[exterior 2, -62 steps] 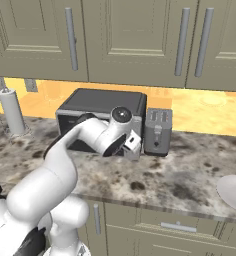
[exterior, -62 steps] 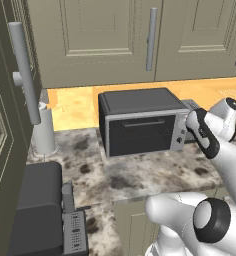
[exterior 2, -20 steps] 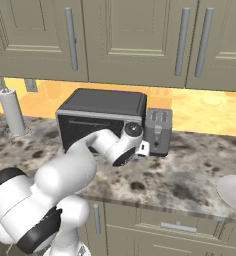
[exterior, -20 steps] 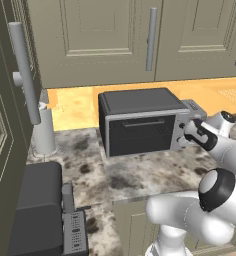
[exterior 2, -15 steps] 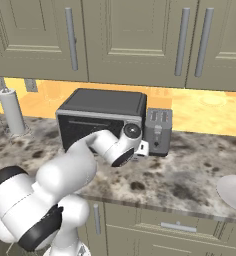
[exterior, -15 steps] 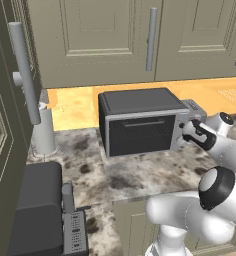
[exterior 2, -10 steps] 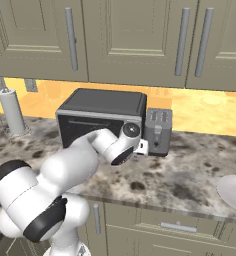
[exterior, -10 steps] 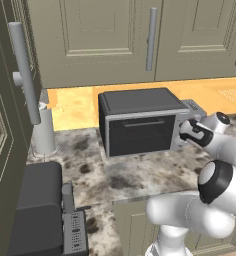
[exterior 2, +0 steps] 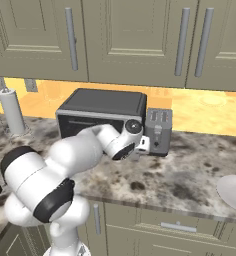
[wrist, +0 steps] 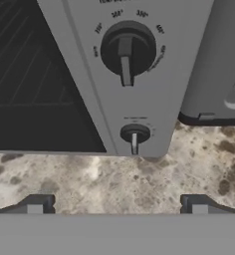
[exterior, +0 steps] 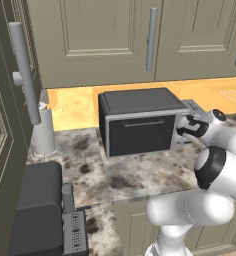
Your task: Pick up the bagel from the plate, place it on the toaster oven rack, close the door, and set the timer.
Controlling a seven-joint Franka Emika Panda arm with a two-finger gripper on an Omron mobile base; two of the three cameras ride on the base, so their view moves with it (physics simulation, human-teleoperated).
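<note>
Now your gripper (wrist: 117,204), jaws wide and empty, has crept closer to the toaster oven (exterior: 140,121) knob panel (wrist: 132,74), its upper dial's numbers readable, its lower dial's markings unreadable.

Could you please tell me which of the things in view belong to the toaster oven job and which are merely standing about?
Belonging to the job:
- toaster oven
- its door, shut
- larger knob and smaller knob on the panel
- the open claw facing them
- white plate

Merely standing about:
- slot toaster beside the oven
- paper towel roll
- dark appliance
</note>
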